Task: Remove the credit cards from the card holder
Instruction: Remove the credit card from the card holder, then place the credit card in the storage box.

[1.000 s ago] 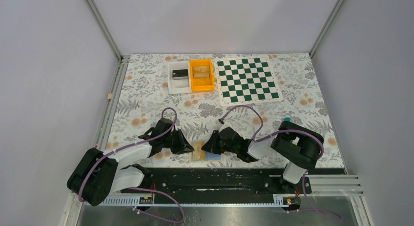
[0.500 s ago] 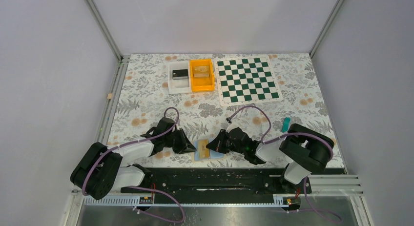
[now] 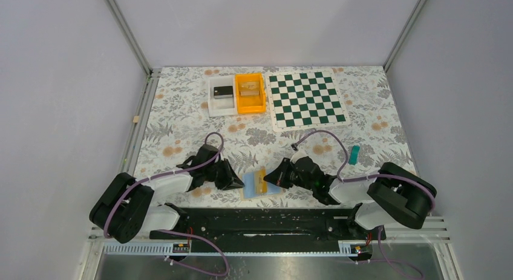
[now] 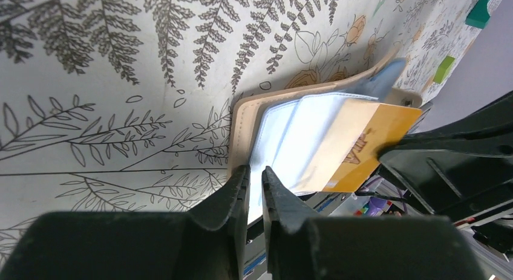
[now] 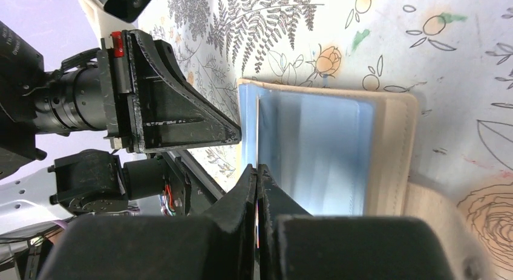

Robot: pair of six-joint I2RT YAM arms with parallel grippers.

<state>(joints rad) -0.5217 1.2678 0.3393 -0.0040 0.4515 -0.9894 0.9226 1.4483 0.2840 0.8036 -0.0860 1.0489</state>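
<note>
Card holder [image 4: 272, 132], flat between the two: left gripper [image 4: 254, 180] clamped on its left edge; right gripper [image 5: 257, 168] pinching the yellow credit card [image 4: 363, 147], which juts widthwise rightward toward it.

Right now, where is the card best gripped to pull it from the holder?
The card by its exposed edge, from the right arm's side: that edge juts out of the holder, the rest is sleeved, and the left gripper pins the holder's opposite edge.

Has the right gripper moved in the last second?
Yes. The right gripper, pinching the yellow card, has slid right, closer to the teal block.
</note>
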